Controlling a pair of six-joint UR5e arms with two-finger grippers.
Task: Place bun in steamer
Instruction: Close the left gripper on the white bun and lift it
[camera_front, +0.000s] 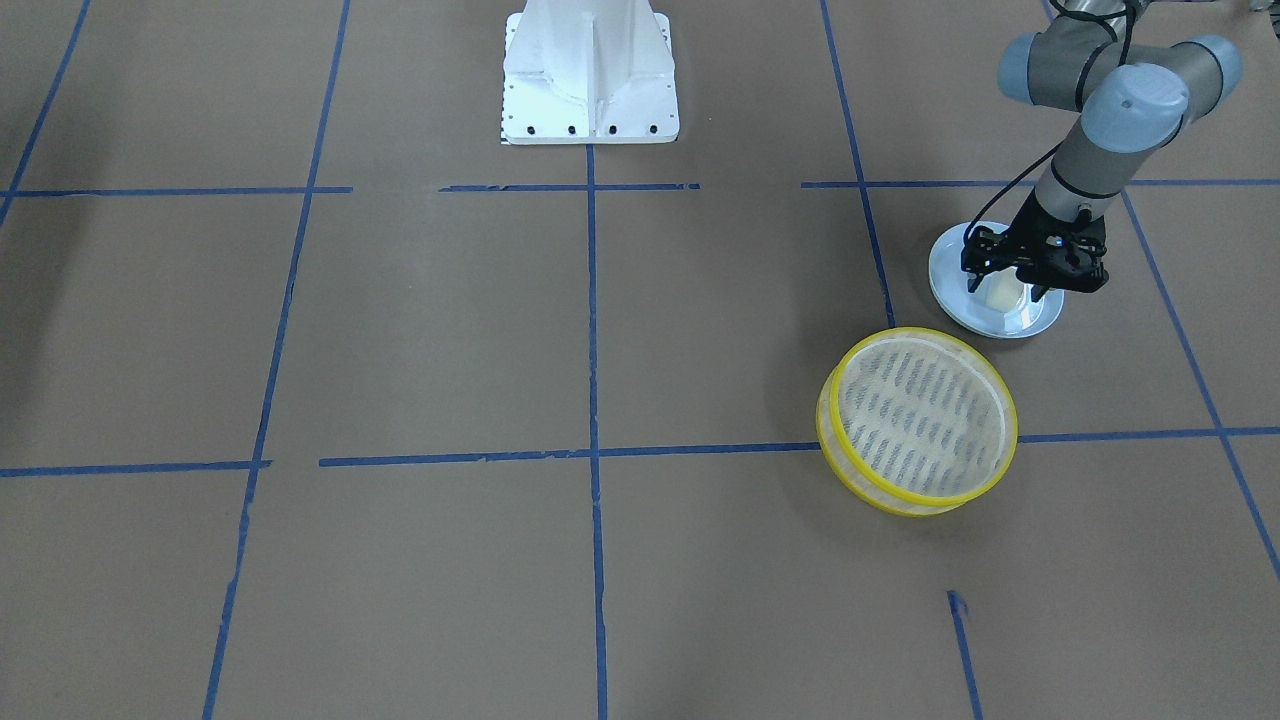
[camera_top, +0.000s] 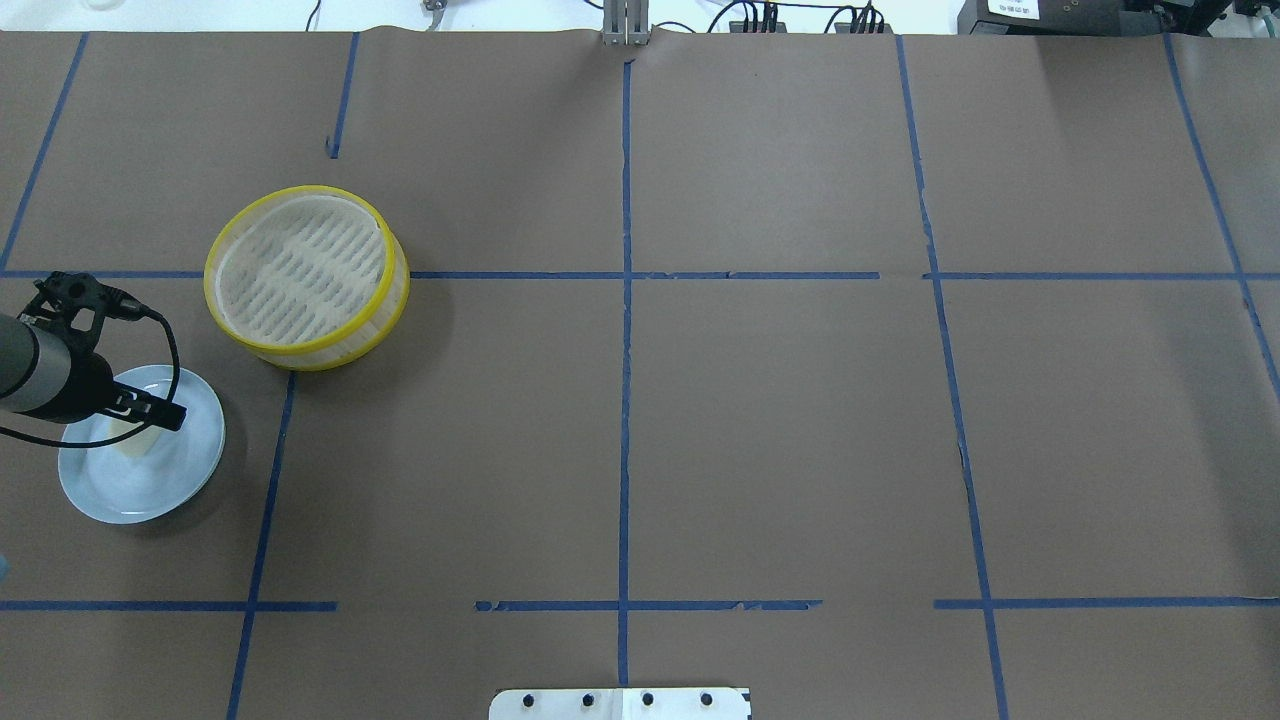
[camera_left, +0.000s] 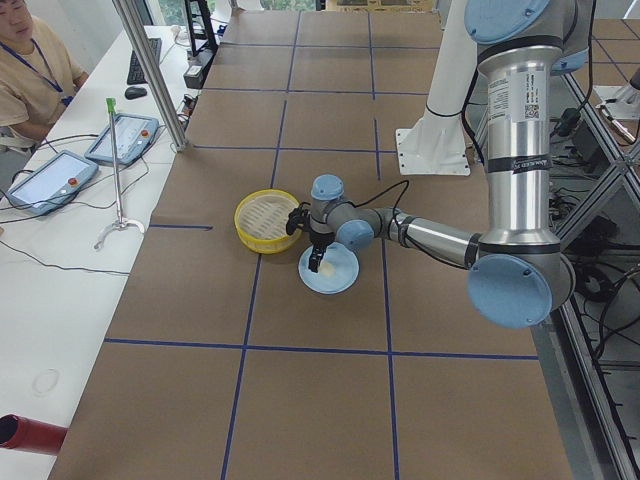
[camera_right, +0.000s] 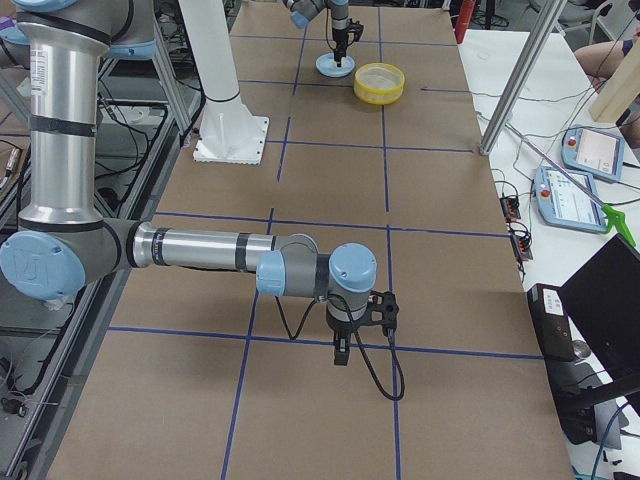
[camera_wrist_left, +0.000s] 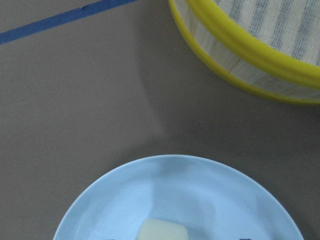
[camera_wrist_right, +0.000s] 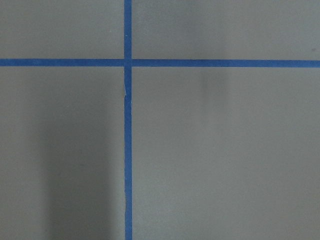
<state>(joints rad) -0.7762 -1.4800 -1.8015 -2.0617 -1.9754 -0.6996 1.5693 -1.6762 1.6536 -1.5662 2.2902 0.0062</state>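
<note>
The bun (camera_front: 1000, 294) is a small cream-white lump lying on a pale blue plate (camera_front: 1040, 320). It also shows at the bottom edge of the left wrist view (camera_wrist_left: 162, 231). My left gripper (camera_front: 1008, 289) is open and lowered over the plate, one finger on each side of the bun. The steamer (camera_front: 918, 420) is a yellow-rimmed basket with a slotted floor. It stands empty right beside the plate, in the overhead view (camera_top: 305, 275) just beyond it. My right gripper (camera_right: 342, 352) hangs over bare table far from them. It is open.
The white robot base (camera_front: 590, 75) stands at the table's middle edge. Blue tape lines cross the brown table cover. An operator (camera_left: 30, 70) sits at a side desk with two pendants (camera_left: 125, 135). A metal post (camera_left: 150, 75) rises at the table's far edge.
</note>
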